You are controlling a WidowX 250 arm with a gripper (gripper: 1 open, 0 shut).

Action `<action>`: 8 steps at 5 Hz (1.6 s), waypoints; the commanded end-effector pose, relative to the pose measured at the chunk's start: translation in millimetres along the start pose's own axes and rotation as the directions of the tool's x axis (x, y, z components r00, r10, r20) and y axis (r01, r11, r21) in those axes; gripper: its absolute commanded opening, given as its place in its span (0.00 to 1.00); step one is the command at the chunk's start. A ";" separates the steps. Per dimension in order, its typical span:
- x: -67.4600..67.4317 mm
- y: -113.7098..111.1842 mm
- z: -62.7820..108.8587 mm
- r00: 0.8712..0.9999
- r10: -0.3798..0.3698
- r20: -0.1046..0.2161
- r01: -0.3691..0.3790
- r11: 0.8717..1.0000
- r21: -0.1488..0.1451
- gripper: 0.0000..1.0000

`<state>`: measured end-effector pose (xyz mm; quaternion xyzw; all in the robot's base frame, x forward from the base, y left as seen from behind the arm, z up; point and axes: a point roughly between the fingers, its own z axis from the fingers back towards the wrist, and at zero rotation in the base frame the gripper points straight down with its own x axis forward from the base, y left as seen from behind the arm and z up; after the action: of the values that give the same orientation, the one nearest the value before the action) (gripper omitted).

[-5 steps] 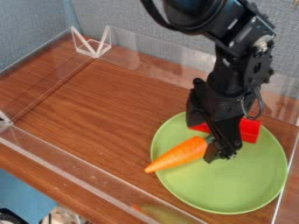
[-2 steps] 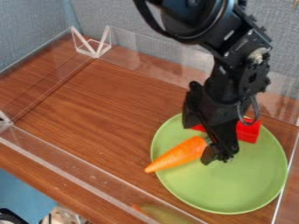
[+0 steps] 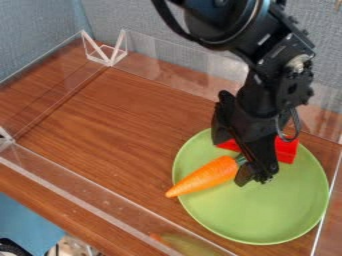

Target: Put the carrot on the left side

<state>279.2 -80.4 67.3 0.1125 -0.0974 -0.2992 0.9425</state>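
Camera view, from above and to one side, onto a brown wooden table (image 3: 107, 110) enclosed by low clear walls. One round green plate (image 3: 287, 215) is seen at the right, near the front edge. One orange carrot (image 3: 203, 177) is laid across the plate's left rim, its pointed tip resting out on the wood and its thick end lying on the plate; it is tilted, thick end farther back. One red block (image 3: 282, 150) is seen at the back of the plate, partly hidden by the arm. One black robot arm (image 3: 267, 70) is lowered from the top of the frame, and its gripper (image 3: 247, 165) is pointed steeply down over the plate. The jaws are spread wide, and nothing is held between them. One dark finger (image 3: 253, 172) is seen just beside the carrot's thick end; whether it touches the carrot cannot be told. The carrot's thick end is mostly in view beside the gripper. The red block stands just behind the gripper, close to it. One white bracket joins the walls in the far left corner, well apart from the plate. The left half of the table is bare wood.
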 end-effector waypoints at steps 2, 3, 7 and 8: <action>5.5 6.5 16.2 0.995 0.036 0.088 -0.037 0.999 0.010 1.00; 5.1 7.5 21.3 0.994 0.043 0.096 -0.044 0.999 0.011 1.00; -1.4 4.0 -13.8 0.991 0.068 0.117 -0.063 0.997 -0.042 0.00; -4.3 9.2 -4.6 0.995 0.064 0.075 -0.061 0.997 -0.041 0.00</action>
<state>274.5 -71.0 51.1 0.0806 -0.1062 -0.2822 0.9500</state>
